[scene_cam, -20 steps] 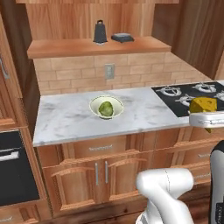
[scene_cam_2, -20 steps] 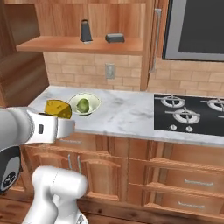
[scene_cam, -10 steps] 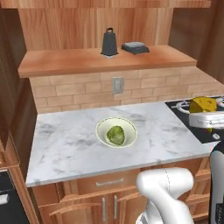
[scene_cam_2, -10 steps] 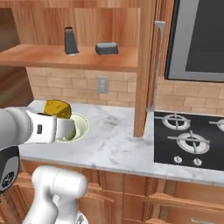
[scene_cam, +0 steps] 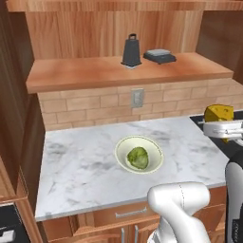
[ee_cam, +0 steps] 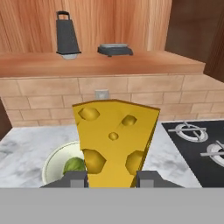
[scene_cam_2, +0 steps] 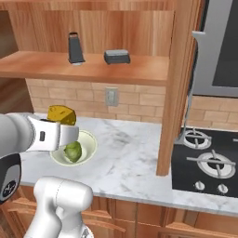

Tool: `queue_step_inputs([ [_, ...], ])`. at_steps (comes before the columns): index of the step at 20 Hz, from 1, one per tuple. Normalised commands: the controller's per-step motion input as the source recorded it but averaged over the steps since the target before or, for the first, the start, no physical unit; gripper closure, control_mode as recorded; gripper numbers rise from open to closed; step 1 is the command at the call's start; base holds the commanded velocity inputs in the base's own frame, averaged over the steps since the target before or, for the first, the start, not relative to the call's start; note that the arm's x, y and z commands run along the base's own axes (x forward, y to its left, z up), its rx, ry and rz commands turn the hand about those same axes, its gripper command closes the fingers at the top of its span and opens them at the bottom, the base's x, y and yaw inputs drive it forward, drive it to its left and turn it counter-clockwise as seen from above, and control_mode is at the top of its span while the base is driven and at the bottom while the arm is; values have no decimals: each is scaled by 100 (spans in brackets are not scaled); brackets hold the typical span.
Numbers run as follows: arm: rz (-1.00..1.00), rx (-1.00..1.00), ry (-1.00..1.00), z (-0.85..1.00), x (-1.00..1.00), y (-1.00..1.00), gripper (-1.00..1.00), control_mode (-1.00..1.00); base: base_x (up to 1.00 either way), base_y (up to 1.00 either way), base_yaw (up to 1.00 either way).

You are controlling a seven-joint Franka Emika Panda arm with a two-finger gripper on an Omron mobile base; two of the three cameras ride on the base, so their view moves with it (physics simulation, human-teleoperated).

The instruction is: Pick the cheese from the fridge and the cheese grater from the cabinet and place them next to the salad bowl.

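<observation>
My gripper is shut on the cheese, a yellow-orange wedge with holes held upright above the counter. In the left base view the cheese and gripper hang to the right of the salad bowl, near the counter's right end. From the right, the cheese and gripper sit just in front of the bowl with its lettuce. The dark cheese grater stands on the cabinet shelf, also seen as the grater and grater.
A flat dark scale lies on the shelf right of the grater. A black stove adjoins the marble counter on the right, past a wooden post. An outlet sits in the brick backsplash.
The base has driven toward the counter, so bowl, shelf and grater loom larger. The cheese has stayed in the gripper throughout.
</observation>
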Motion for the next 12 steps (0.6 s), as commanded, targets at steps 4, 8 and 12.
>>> queue_step_inputs([
  [4,0,0,0,0,0,0,100,100,52,5,18],
  [8,0,0,0,0,0,0,100,100,55,0,25],
  [12,0,0,0,0,0,0,100,100,45,10,13],
])
